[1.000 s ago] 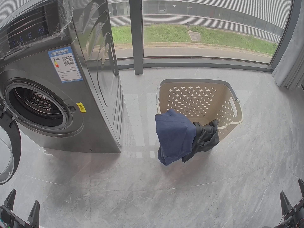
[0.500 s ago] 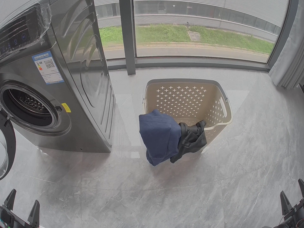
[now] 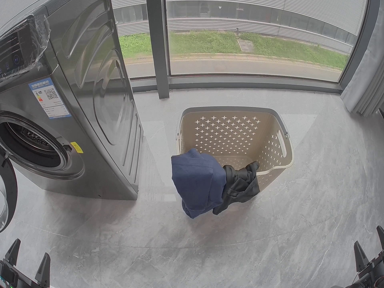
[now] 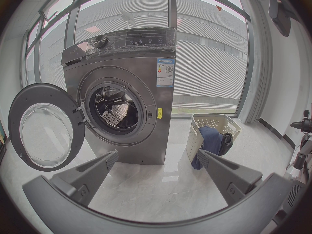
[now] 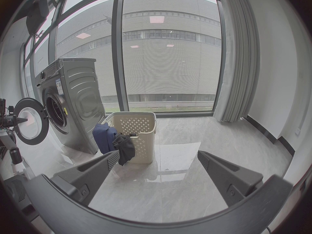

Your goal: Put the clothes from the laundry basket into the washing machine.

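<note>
The left pincer (image 3: 29, 257) sits low at the near edge of the head view, and its two dark fingers stand wide apart with nothing between them. The right pincer (image 3: 368, 241) is at the opposite near corner, likewise spread and holding nothing. Both are well apart from the clothes, with pale grey marbled floor (image 3: 200, 253) between.

Beyond that stretch of floor stands the laundry basket (image 3: 236, 109), beige plastic with a grey rim, star-shaped cut-outs in its walls and a slot handle on its right side. Two garments hang over its near rim and down the outside. One is a blue garment (image 3: 198, 181), broad and smooth, on the left. The other is a black garment (image 3: 239, 187), smaller and crumpled, touching the blue one's right edge. The head view looks down past them to the basket's inner walls.

The grey washing machine (image 3: 100, 101) stands just left of the basket. In the left wrist view it faces front, with its round door (image 4: 45, 127) swung fully open to one side and the metal drum (image 4: 117, 111) visible through the opening. Clear film covers the control panel.

The right wrist view takes in the basket's outer wall and the clothes hanging down it. Farthest off are a tall window (image 3: 256, 33) and a pale curtain (image 3: 366, 89) at the right.
</note>
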Controlling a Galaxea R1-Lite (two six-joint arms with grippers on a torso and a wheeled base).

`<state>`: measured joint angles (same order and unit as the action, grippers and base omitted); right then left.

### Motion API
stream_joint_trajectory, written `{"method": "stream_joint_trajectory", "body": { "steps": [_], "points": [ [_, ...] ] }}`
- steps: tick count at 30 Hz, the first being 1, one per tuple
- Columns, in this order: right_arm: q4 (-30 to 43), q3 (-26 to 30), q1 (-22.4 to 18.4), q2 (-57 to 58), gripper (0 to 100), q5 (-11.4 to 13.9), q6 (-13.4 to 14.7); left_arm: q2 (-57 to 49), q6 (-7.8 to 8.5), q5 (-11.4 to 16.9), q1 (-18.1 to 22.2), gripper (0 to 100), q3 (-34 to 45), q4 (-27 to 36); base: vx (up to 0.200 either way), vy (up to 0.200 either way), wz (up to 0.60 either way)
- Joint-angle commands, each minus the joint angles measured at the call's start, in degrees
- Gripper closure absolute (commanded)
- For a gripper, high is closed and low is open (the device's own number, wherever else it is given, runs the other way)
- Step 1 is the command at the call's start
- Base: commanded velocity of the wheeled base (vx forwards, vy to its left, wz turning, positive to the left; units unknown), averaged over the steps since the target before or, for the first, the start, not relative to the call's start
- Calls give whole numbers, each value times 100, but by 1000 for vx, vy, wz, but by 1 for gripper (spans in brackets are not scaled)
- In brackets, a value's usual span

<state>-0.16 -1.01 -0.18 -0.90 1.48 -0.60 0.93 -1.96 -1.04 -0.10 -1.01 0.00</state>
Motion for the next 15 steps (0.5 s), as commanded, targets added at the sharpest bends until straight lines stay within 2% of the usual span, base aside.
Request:
{"method": "stream_joint_trajectory", "body": {
  "steps": [1, 12, 15],
  "points": [
    [-2, 101, 1, 90, 0, 2, -2, -57, -6, -2, 1, 0, 92, 0, 0, -200, 0],
    [-2, 101, 1, 90, 0, 2, -2, -57, 12, -2, 1, 0, 92, 0, 0, -200, 0],
    [-2, 101, 1, 90, 0, 2, -2, -57, 3, -2, 1, 0, 92, 0, 0, 0, 0]
  ]
}}
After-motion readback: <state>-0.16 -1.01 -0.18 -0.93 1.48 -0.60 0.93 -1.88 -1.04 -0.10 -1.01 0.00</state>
